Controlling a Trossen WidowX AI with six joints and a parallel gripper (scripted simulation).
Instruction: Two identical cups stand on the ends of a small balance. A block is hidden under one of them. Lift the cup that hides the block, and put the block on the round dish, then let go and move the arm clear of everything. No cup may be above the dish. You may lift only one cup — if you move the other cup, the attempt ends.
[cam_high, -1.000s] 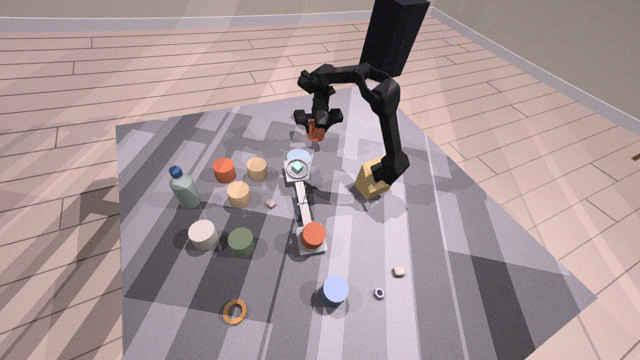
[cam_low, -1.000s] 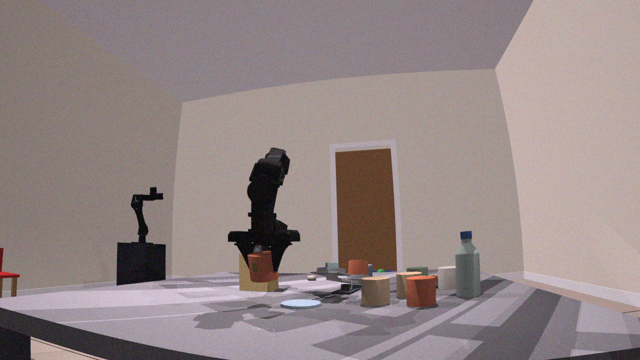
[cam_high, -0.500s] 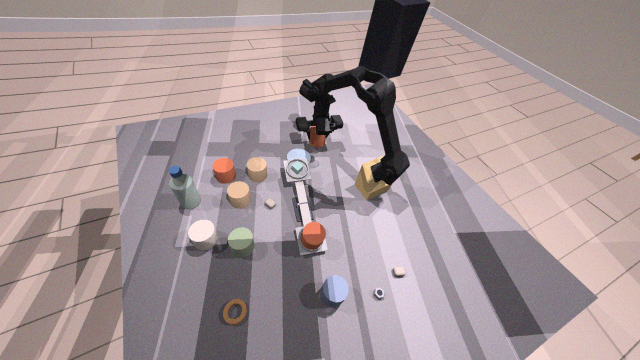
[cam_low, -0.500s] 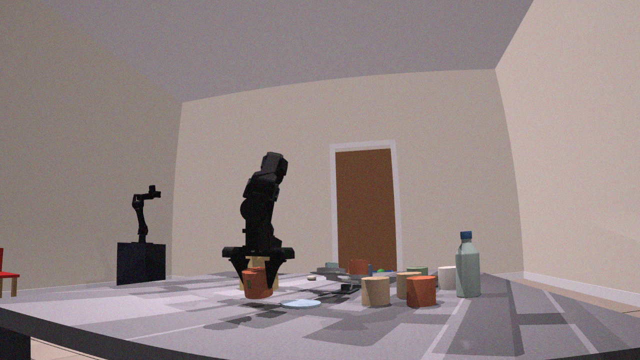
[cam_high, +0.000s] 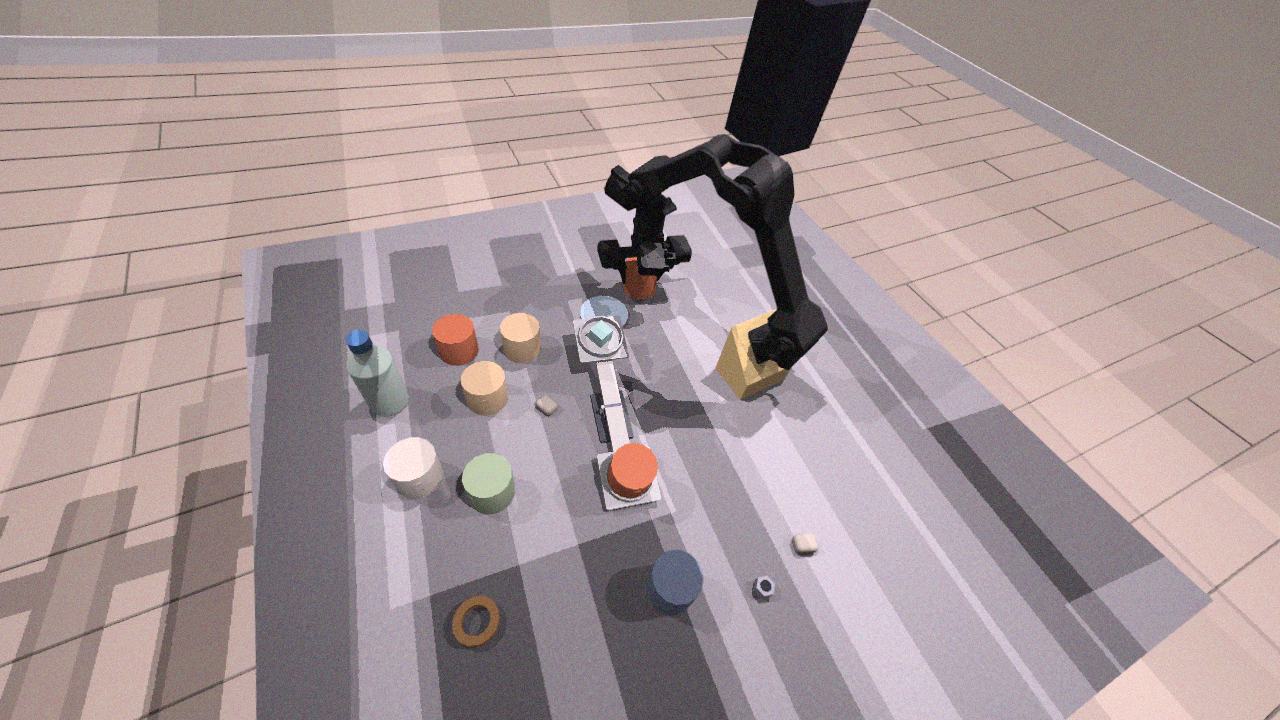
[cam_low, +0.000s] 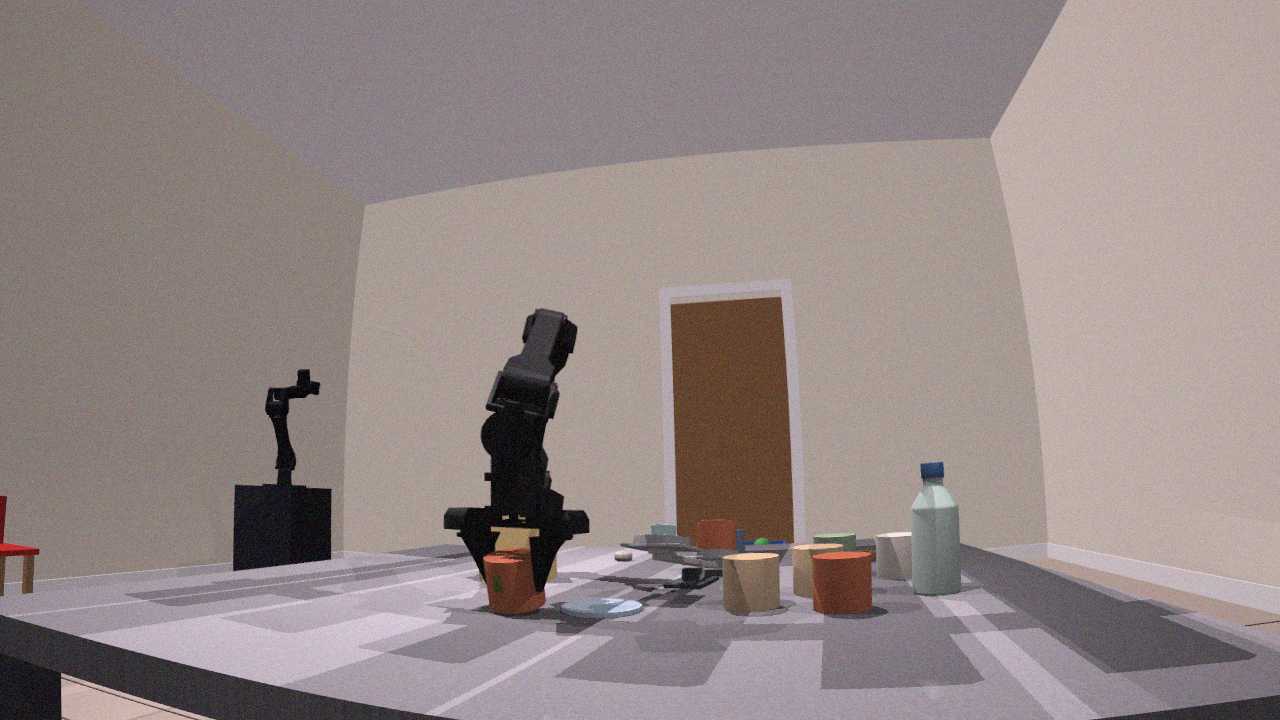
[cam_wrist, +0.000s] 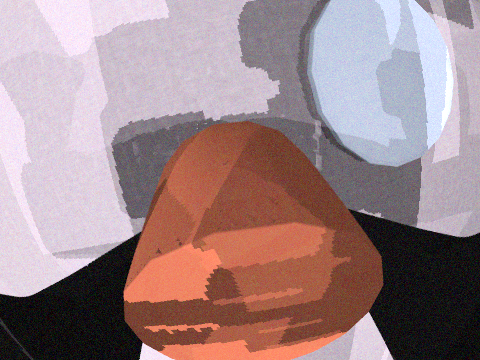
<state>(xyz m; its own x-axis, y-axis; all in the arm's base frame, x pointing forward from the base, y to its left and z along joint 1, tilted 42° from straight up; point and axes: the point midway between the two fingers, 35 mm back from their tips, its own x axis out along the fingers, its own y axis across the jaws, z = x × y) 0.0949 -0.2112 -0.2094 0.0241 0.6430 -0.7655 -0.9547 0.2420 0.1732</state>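
My gripper (cam_high: 640, 274) (cam_low: 515, 582) (cam_wrist: 242, 229) is shut on an orange-red cup (cam_high: 639, 282) (cam_low: 513, 598) (cam_wrist: 250, 260). The cup is upright at table height, beside the round light-blue dish (cam_high: 601, 307) (cam_low: 601, 608) (cam_wrist: 370, 75); whether its base touches the table is hard to tell. The dish is bare and the cup is not above it. The pale teal block (cam_high: 601, 334) (cam_low: 663, 529) sits uncovered on the far pan of the balance (cam_high: 608, 385) (cam_low: 693, 577). The identical other cup (cam_high: 632, 469) (cam_low: 716, 534) stands on the near pan.
Left of the balance stand a red cup (cam_high: 454, 339) (cam_low: 841, 583), two tan cups (cam_high: 520, 338) (cam_high: 484, 388), a green cup (cam_high: 488, 483), a white cup (cam_high: 412, 468) and a bottle (cam_high: 380, 380) (cam_low: 935, 546). A yellow block (cam_high: 747, 362) is by the arm base. A blue cup (cam_high: 676, 582) stands nearer.
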